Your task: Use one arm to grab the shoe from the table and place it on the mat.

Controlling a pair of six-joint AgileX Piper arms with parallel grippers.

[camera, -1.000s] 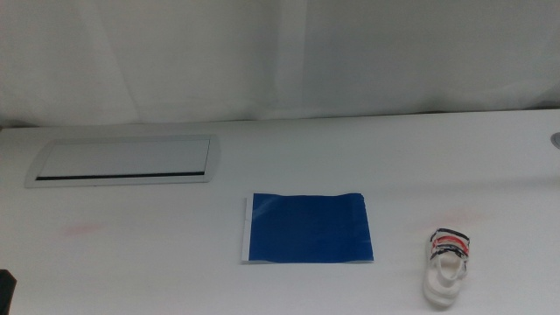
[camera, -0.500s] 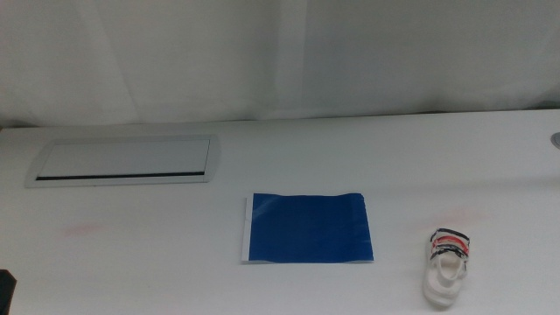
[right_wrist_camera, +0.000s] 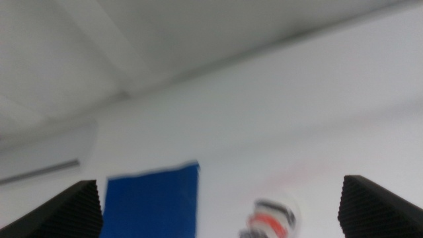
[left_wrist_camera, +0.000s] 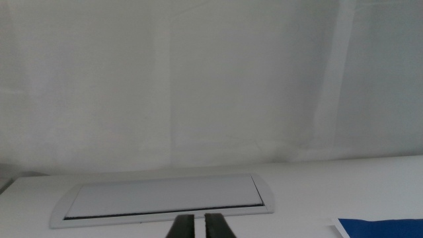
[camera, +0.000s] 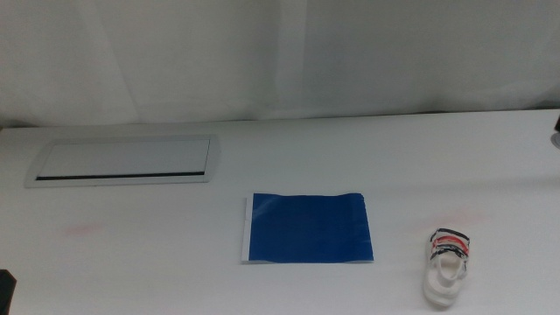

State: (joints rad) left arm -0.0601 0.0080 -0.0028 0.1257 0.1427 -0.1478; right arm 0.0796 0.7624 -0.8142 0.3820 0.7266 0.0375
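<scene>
The white sandal [camera: 447,267] sat near, right of the blue mat [camera: 307,228]. The right gripper [right_wrist_camera: 221,198] had jaws wide apart; the left gripper [left_wrist_camera: 198,226] had its jaws nearly together. A crooked grab might tip the little sandal over.

You've got the shoe [camera: 447,267] sitting flat on its thick white sole on the table [camera: 140,254], down near the front edge toward the right side. It's a small white sandal with black and red straps across the top, strap end pointing away from the front edge, open heel end toward it. In the right wrist view it's blurred, just a white shape with a red band [right_wrist_camera: 269,219]. The mat [camera: 308,228] lies flat, a dark blue rectangle near the table's middle, 1 thin white strip along its left short edge. Shoe and mat are apart, bare tabletop between them.
</scene>
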